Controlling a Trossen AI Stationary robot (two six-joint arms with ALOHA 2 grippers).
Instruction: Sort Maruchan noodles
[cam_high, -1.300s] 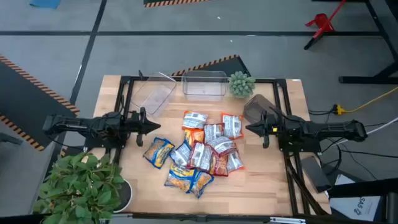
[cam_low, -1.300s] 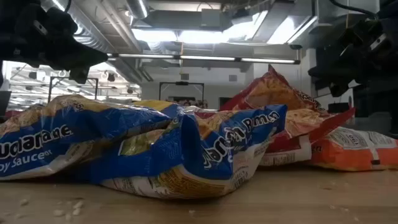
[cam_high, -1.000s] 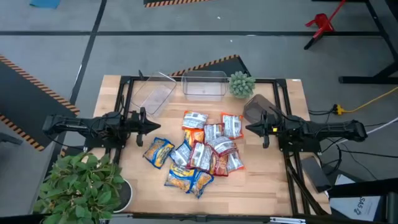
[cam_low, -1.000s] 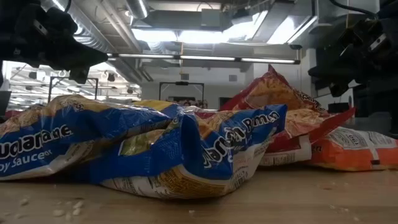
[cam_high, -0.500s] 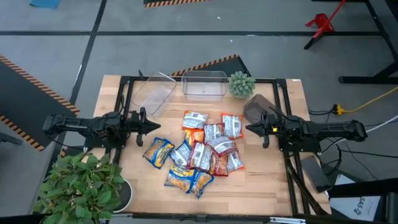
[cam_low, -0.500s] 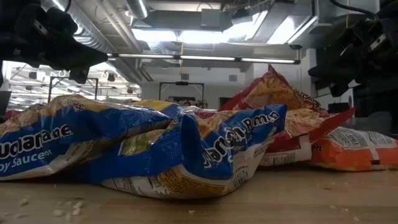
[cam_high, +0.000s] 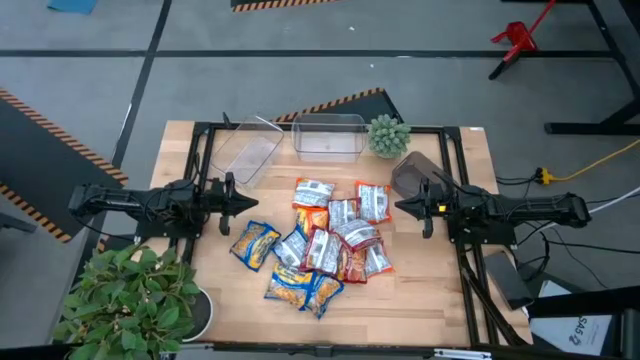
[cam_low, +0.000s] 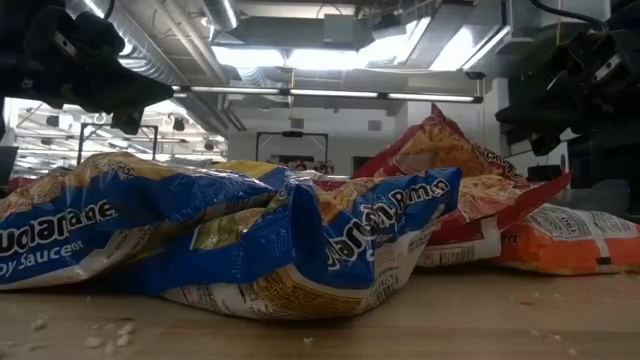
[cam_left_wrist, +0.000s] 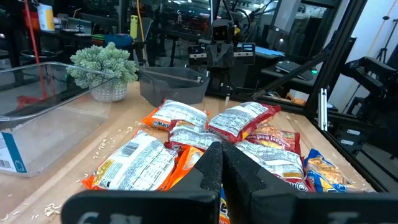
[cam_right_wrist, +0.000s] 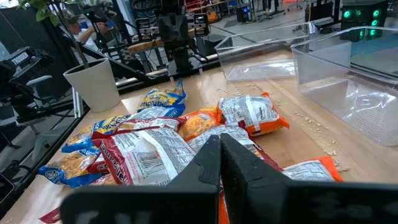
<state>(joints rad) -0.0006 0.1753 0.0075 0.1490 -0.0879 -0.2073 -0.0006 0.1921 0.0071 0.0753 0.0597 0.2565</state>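
The noodles (cam_high: 320, 243) lie in a loose, overlapping heap in the middle of the wooden surface (cam_high: 420, 290), a mix of yellow-and-blue, orange, and red-and-silver packets, none yet moved to the clear bins (cam_high: 327, 136) along the far edge. The left hand (cam_high: 252, 203) hangs just beside the heap on its own side, fingers pressed together and holding nothing; the right hand (cam_high: 402, 207) mirrors it on the opposite side, fingers likewise together and empty. Sorting appears not to have begun, so the step in hand is probably the first pick. To do it well, a hand would need to part its fingers before coming down, and it seems wisest to start with a packet at the rim of the pile, such as the yellow-and-blue one (cam_high: 254, 243) nearest the left hand, since those lie flatter and less covered by others. The crinkly wrappers will likely slide and buckle, so pinching a sealed edge rather than the flat middle should hold better, and lifting slowly should keep neighbouring packets from being dragged along. A small spiky plant (cam_high: 387, 134) stands next to one bin and should be steered around. Compared with the earlier frames nothing differs: both arms and every packet sit exactly where they were.
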